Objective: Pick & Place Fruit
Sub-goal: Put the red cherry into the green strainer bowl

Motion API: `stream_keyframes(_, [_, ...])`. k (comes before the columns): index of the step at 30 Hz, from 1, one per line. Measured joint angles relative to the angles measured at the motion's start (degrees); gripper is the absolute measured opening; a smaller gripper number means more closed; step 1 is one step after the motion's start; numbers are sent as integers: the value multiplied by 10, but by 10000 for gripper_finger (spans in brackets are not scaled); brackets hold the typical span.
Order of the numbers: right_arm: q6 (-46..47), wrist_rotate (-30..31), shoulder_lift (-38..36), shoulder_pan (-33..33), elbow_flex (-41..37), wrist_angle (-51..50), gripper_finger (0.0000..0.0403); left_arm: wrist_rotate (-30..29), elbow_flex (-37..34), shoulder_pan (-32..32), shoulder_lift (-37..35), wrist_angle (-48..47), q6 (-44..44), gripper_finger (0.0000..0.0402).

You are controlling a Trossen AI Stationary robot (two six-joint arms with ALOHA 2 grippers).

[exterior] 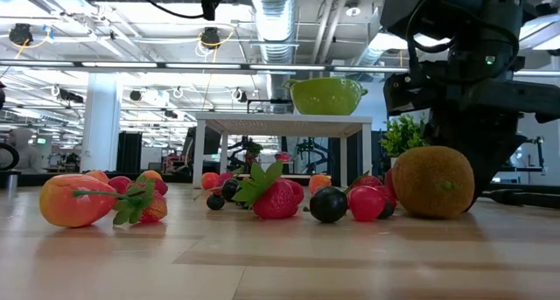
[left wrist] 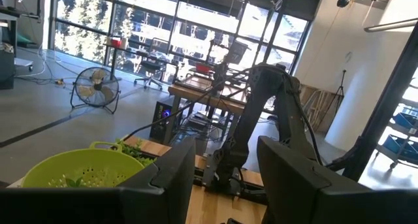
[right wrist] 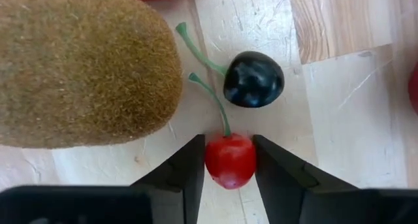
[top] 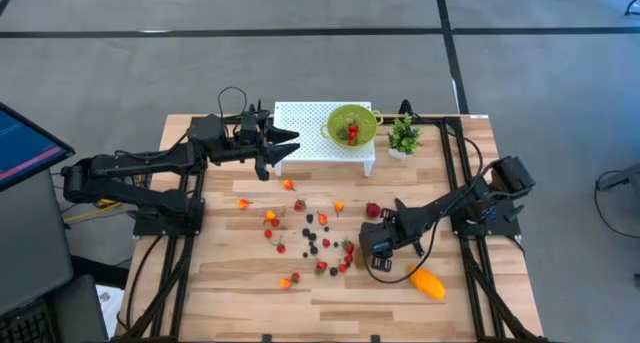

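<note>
Small red, orange and dark fruit pieces (top: 310, 238) lie scattered over the middle of the wooden table. My right gripper (top: 375, 251) points down among them and is shut on a red cherry (right wrist: 230, 162). Next to that cherry on the table rest a dark cherry (right wrist: 253, 79) and a brown kiwi (right wrist: 78, 67). An orange-yellow mango (top: 428, 283) lies nearer the front edge. My left gripper (top: 285, 146) hangs open above the table beside the white stand (top: 300, 123), with nothing between its fingers (left wrist: 176, 165). A green colander (top: 352, 123) on the stand holds red fruit. My right gripper pinches the red cherry's round body by its two sides (right wrist: 212, 162) between its two fingers. The fingers come from above, pointing down. The cherry's green stem (right wrist: 215, 106) sticks out beyond the fingertips, toward the kiwi. I cannot tell whether the cherry is off the table.
A small green potted plant (top: 404, 135) stands to the right of the stand at the table's far edge. Dark arm frames (top: 465, 203) run along both sides of the table. Bare wood lies at the front left (top: 230, 303).
</note>
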Motion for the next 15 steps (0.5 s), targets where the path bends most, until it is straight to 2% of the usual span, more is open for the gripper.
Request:
stream_keyframes(8, [-32, -13, -60, -17, 27, -23, 95, 0, 0, 0, 0, 1, 0, 159])
stream_keyframes(15, [-86, -3, -136, -63, 62, -27, 114, 0, 0, 0, 0, 3, 0, 159])
